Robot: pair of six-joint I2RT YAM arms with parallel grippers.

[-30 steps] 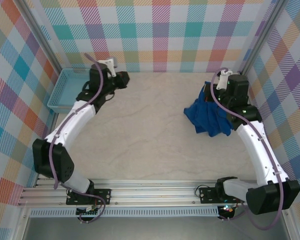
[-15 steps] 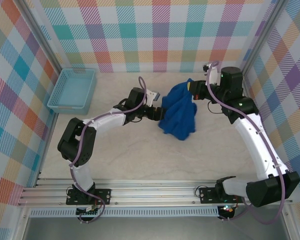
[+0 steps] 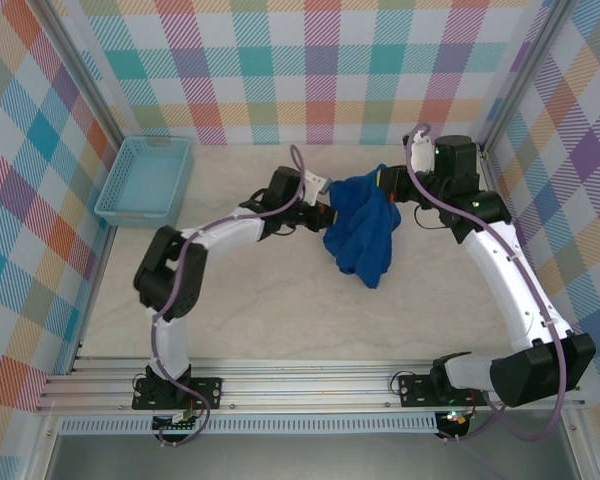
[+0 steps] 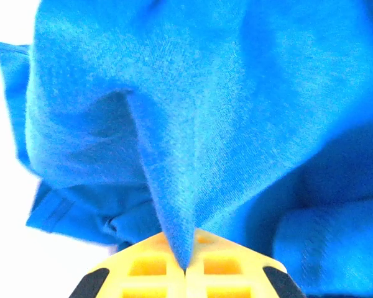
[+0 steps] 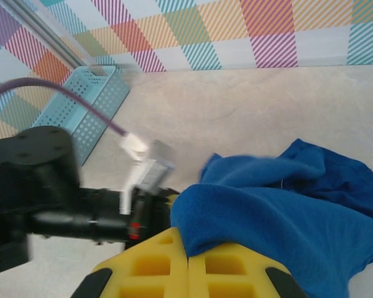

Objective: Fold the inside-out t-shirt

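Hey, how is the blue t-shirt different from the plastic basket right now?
The t-shirt is royal blue, soft and bunched up; the basket is pale blue, rigid mesh with a box shape. The t-shirt is pinched by the left gripper and the right gripper near the middle of the table; the basket stands by itself at the far left corner, with no gripper on it. Both are blue.

No word, number, brand or sign can be read in these views. The t-shirt (image 3: 362, 235) turns plain blue cloth to every camera. The small white tag (image 3: 311, 182) on the left arm's cable is too small from above and blurred in the right wrist view, so I cannot tell if something is printed on it.
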